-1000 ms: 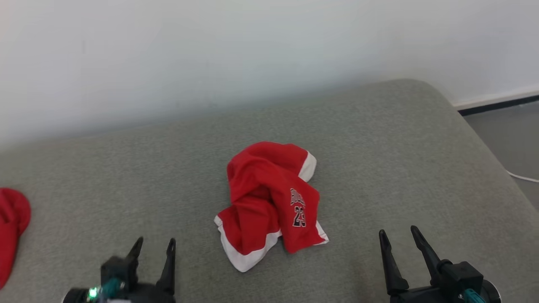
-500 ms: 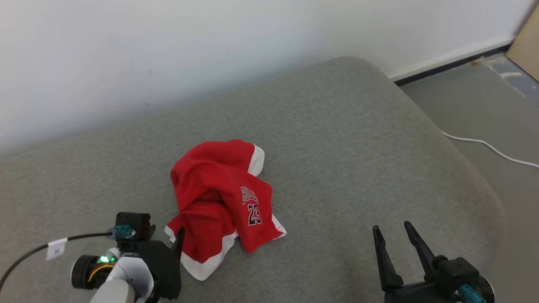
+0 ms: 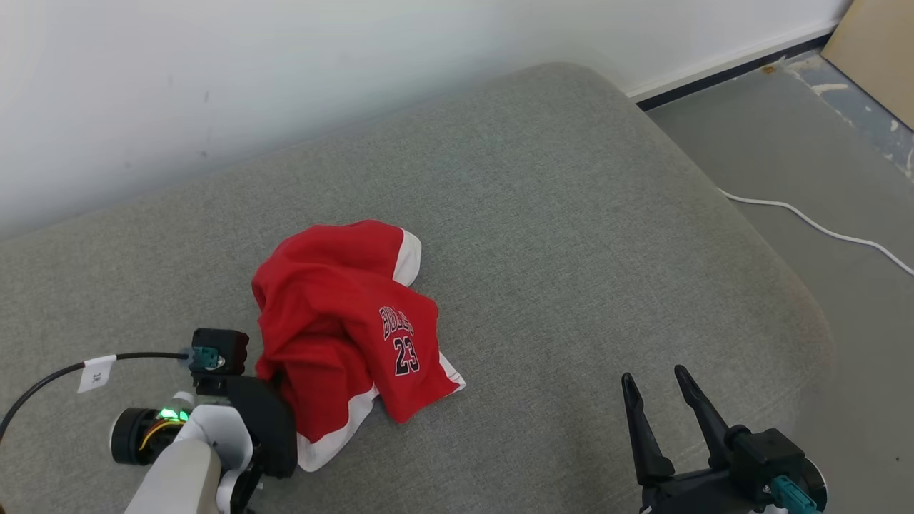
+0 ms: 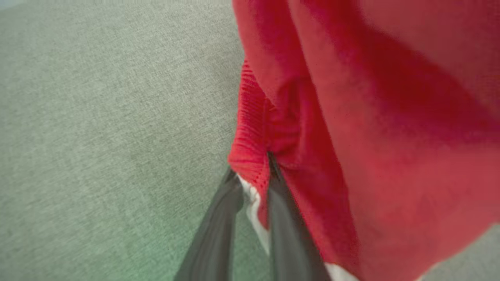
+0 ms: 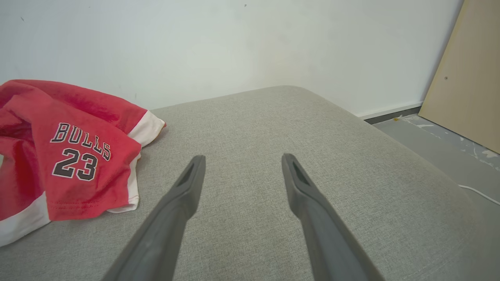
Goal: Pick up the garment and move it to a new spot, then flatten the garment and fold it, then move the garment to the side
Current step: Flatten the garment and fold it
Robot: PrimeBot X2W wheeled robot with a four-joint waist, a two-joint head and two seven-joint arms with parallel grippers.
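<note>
While the shorts (image 3: pixel 335 314) lie crumpled on the grey cushion (image 3: pixel 571 214), left of its middle in head view, the left fingers (image 4: pixel 218 226) are clenched on the edge nearest the robot. Left wrist view shows both dark tips pinching a ribbed red band w/ a strip of white trim btwn them. In head view the left wrist's black housing sits at the shorts' lower-left corner, against the fabric; the tips are hidden there. The shorts are red w/ white hems, and the "BULLS 23" print faces up on the fold toward the right. One white hem points to the wall (image 3: pixel 285 71), another to the near edge. The right fingers (image 3: pixel 643 428) are spread apart, gripping nothing, over bare cushion at lower right, well apart from the shorts. Right wrist view has the shorts off to its left. Past the cushion's right end: grey floor (image 3: pixel 785 143), a white cable (image 3: pixel 821 228) across it, a tan board (image 3: pixel 871 57) by the wall. A black cable (image 3: pixel 143 355) w/ a white tag runs from the left wrist.
</note>
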